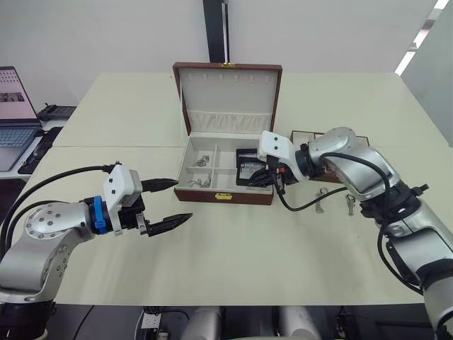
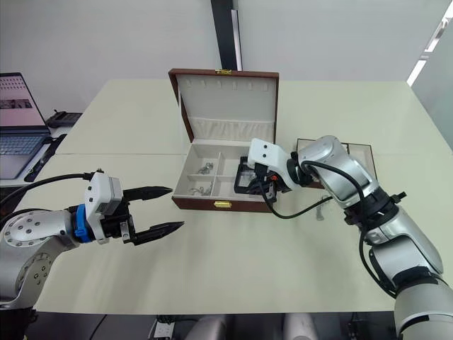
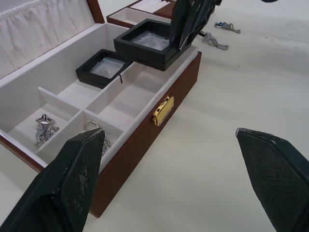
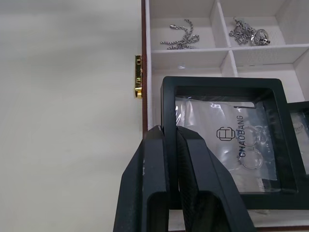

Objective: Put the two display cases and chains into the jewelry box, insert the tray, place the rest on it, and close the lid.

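Nearest us, our left gripper [image 1: 170,202] hangs over the bare table [image 1: 233,262] in front of the jewelry box [image 1: 223,194], its fingers spread wide and holding nothing. Our right gripper [image 4: 166,145] is pinched on the frame of one display case [image 4: 227,140], held tilted over the box's front right compartment. The second display case [image 3: 104,67] lies flat in the compartment behind it. Two chains [image 4: 181,36] sit in the left compartments. The lid [image 1: 228,95] stands upright. Beyond our right arm, the tray [image 2: 357,152] rests beside the box, two trinkets [image 1: 322,195] near it.
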Available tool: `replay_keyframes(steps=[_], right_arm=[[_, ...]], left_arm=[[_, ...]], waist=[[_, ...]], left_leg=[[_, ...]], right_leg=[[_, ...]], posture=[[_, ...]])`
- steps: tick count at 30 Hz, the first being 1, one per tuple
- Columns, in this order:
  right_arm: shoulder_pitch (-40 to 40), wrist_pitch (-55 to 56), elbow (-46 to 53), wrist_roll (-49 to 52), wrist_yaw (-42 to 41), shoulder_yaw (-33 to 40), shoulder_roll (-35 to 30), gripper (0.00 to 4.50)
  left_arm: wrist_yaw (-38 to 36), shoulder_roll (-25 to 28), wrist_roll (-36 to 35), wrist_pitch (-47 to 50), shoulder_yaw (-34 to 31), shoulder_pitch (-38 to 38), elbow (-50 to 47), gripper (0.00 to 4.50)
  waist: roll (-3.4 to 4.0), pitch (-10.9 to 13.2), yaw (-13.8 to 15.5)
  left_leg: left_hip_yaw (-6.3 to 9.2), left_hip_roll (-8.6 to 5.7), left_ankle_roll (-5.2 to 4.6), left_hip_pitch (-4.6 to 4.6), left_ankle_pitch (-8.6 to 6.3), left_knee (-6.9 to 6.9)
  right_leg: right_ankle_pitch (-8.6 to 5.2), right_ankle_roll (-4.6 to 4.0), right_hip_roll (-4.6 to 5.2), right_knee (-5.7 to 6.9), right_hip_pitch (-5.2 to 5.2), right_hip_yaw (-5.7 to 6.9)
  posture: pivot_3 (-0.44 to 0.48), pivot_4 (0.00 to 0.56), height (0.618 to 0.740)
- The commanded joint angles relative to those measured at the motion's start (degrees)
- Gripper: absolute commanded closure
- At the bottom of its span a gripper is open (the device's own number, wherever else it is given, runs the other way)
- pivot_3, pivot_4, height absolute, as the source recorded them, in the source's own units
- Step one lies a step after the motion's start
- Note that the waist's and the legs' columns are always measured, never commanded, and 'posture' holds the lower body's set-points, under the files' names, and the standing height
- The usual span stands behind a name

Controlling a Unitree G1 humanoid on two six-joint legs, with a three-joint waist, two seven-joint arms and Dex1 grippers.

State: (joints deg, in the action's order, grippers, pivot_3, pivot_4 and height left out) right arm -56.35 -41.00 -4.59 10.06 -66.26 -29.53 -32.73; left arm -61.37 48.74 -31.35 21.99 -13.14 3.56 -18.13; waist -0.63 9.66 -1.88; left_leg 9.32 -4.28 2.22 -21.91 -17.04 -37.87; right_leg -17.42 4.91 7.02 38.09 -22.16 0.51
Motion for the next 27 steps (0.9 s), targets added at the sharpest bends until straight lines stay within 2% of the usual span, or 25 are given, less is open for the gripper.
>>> replay_keyframes(steps=[1,23,25,27], right_arm=[[-2.16,2.9,-2.44,-1.82,-0.68,0.23,1.73,4.5],[-0.64,1.95,-3.83,-4.63,-3.13,0.0,4.82,4.5],[-0.65,2.48,-4.22,-4.81,-2.68,0.28,4.96,3.78],[-0.7,2.92,-4.53,-4.88,-2.44,0.49,5.04,3.33]], left_arm=[[-0.39,-0.13,0.47,-1.69,0.06,0.23,-0.33,0.0],[3.33,-0.71,-2.07,5.91,2.28,6.95,-4.93,0.0],[3.32,-0.66,-2.15,5.98,2.35,7.03,-4.96,0.0],[3.24,-0.65,-2.11,5.96,2.41,7.1,-4.93,0.0]], waist=[[0.0,0.0,-0.01],[0.0,0.0,-0.18],[0.0,0.0,-0.18],[0.0,0.0,-0.18]], left_leg=[[0.0,0.0,0.0,-0.01,0.0,0.0],[0.0,-0.01,0.08,0.01,0.05,-0.03],[0.0,-0.01,0.08,0.01,0.05,-0.03],[0.0,-0.01,0.08,0.01,0.05,-0.03]], right_leg=[[0.0,0.0,0.0,0.0,-0.01,-0.01],[0.07,-0.05,-0.02,0.08,-0.04,-0.01],[0.07,-0.05,-0.02,0.08,-0.04,-0.02],[0.07,-0.05,-0.02,0.09,-0.04,-0.01]], posture=[[0.0,0.15,0.74],[0.0,0.15,0.74],[0.0,0.15,0.74],[0.0,0.15,0.74]])
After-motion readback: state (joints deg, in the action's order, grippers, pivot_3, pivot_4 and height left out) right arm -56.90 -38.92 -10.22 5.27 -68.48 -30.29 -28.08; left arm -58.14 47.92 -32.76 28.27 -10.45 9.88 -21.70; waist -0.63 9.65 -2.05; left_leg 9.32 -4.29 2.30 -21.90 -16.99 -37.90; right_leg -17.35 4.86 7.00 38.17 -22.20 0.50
